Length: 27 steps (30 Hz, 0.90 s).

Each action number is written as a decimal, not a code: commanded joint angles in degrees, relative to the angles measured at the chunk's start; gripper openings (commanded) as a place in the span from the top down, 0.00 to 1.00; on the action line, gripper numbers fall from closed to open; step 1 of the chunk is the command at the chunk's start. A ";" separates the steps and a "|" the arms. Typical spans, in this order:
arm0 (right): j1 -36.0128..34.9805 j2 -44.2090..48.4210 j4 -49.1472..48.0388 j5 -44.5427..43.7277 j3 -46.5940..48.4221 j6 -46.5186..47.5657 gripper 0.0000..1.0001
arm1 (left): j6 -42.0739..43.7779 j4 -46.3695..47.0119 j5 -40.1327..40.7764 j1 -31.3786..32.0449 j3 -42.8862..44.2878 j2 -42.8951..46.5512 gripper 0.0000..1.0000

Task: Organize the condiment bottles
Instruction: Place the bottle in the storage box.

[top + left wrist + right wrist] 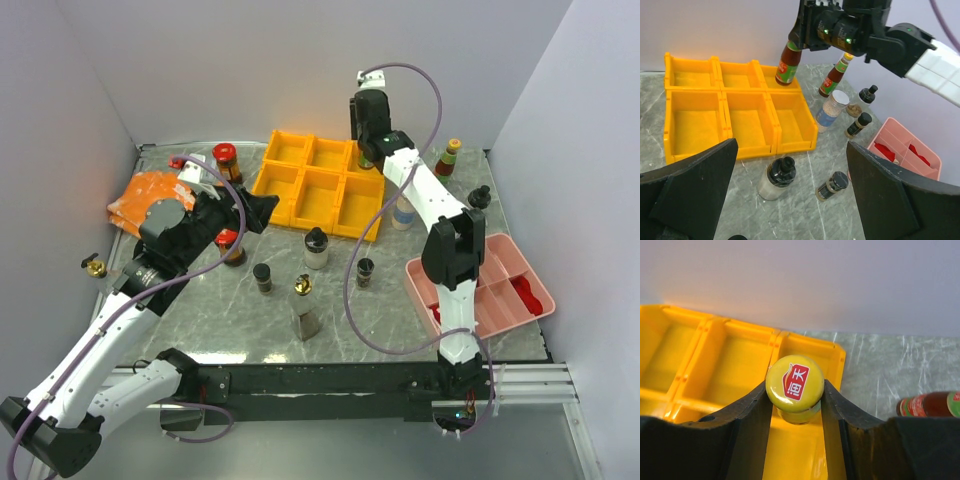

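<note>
R fingers (747, 432) clamped on 1st bottle (794, 382) over tray (722, 95) far-right bin, L fingers (690, 195) apart, empty; bins bare, other bottles loose on worktop (230, 320).

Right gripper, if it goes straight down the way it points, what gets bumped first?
Probably the back right compartment of the yellow plastic six-bin tray: the right gripper hangs above it, shut on a yellow-capped brown glass bottle, whose base would land first.

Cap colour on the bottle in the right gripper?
Yellow cap, red print; clearest in right wrist view.
</note>
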<state>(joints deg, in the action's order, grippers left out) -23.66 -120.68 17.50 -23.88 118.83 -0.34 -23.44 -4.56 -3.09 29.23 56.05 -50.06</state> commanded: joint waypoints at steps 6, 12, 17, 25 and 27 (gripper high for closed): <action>4.41 -3.15 -12.40 3.13 7.21 -2.03 1.00 | 0.59 0.95 -0.16 0.21 1.34 0.49 0.04; 6.69 -7.02 -13.45 7.08 8.61 -5.19 1.00 | 0.50 0.95 -0.25 0.30 1.34 -0.12 0.04; 7.40 -9.31 -16.00 8.15 8.79 -5.03 0.99 | 0.41 0.78 -0.77 0.21 1.60 -0.47 0.03; 7.31 -10.71 -21.27 8.41 5.55 -4.67 0.88 | 0.41 1.04 -0.51 0.30 1.34 -0.03 0.04; 7.31 -10.71 -22.93 7.62 3.79 -5.11 0.78 | 0.41 0.78 -0.51 0.30 1.43 -0.21 0.04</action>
<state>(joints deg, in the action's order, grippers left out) -16.25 -133.56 8.10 -15.29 122.37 -4.86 -23.42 -5.04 -3.16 29.30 56.05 -50.61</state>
